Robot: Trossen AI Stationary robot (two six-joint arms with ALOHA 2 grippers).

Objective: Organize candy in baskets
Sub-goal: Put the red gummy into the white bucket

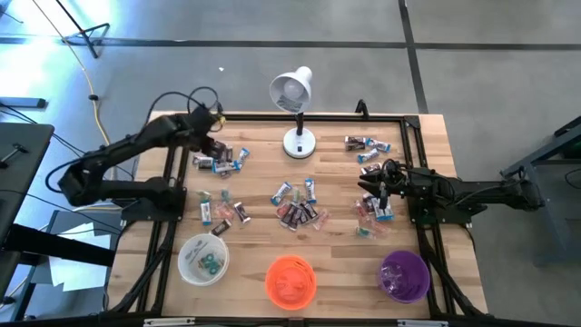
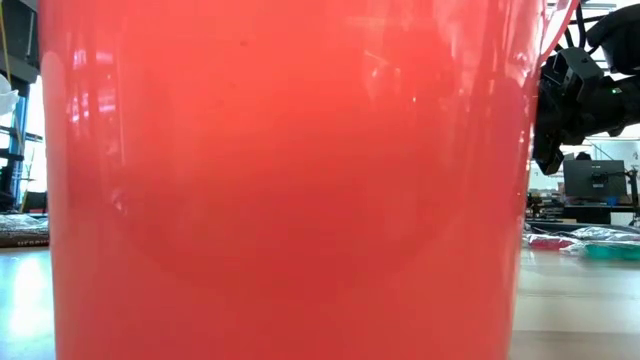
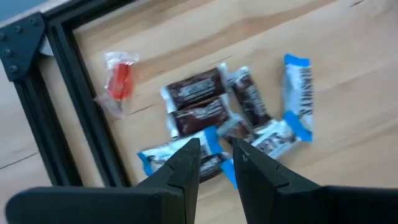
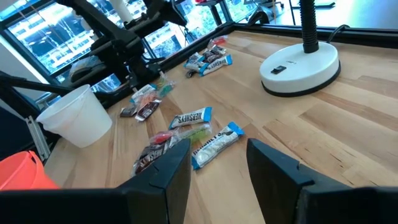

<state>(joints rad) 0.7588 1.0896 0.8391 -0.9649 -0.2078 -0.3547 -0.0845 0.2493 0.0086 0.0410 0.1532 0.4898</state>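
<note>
From above, you see the wooden table (image 1: 427, 136) with candy scattered in clusters; one cluster (image 1: 221, 160) lies at the far left, another (image 1: 298, 207) in the middle, a third (image 1: 366, 145) at the far right, and a fourth (image 1: 374, 211) by the right arm; the white desk lamp (image 1: 296, 107) stands at the far middle; along the near edge sit the white basket (image 1: 203, 259), the orange basket (image 1: 290, 281) and the purple basket (image 1: 404, 276), each well apart from its neighbour; the white one holds some greenish pieces; your left gripper (image 1: 211, 143) is over the far-left cluster; your right gripper (image 1: 379, 186) is well above the table, by the cluster on the right.

At table height, the orange basket (image 2: 290, 180) fills nearly the whole picture; a dark arm (image 2: 585, 85) shows at the upper right, and you cannot tell its fingers from here.

From the left wrist, you look down on brown and blue-and-silver candies (image 3: 211, 115) lying touching one another, with a red-wrapped candy (image 3: 118, 81) apart near the black frame rail (image 3: 74, 99); the left gripper (image 3: 217, 149) has its fingers a narrow gap apart, tips well above a blue-edged wrapper; nothing is pinched between them.

From the right wrist, the right gripper (image 4: 217, 152) has its fingers part open and empty; between them lies a blue-and-silver candy (image 4: 214, 143); beyond it you see more candy (image 4: 189, 118), the white basket (image 4: 74, 118), the lamp's round base (image 4: 300, 67), and the left arm (image 4: 124, 37) farther off over its cluster (image 4: 210, 59); an orange rim (image 4: 18, 171) shows at the edge.
</note>
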